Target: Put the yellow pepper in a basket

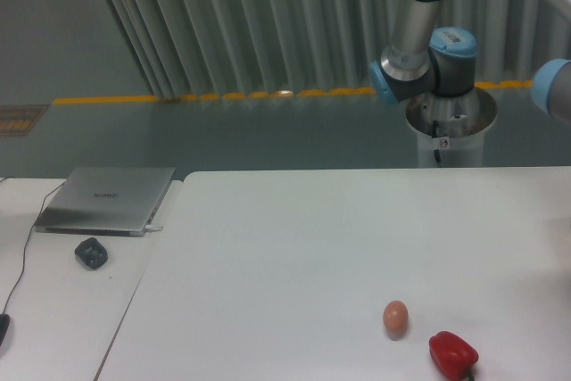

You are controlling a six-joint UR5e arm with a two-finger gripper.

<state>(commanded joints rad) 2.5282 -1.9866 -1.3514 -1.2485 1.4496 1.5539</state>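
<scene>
The yellow pepper is out of view, and no basket shows either. Only the arm's base [451,118] and its blue-capped joints [419,51] are visible at the upper right, with another blue joint [553,88] at the right edge. The gripper itself lies outside the frame. On the white table [294,247] sit an egg [395,318] and a red pepper [452,354] near the front right.
A closed grey laptop [107,199] rests on the left side table, with a small dark object [91,252] in front of it and a black cable [20,265] at the far left. The table's left edge runs diagonally near the laptop.
</scene>
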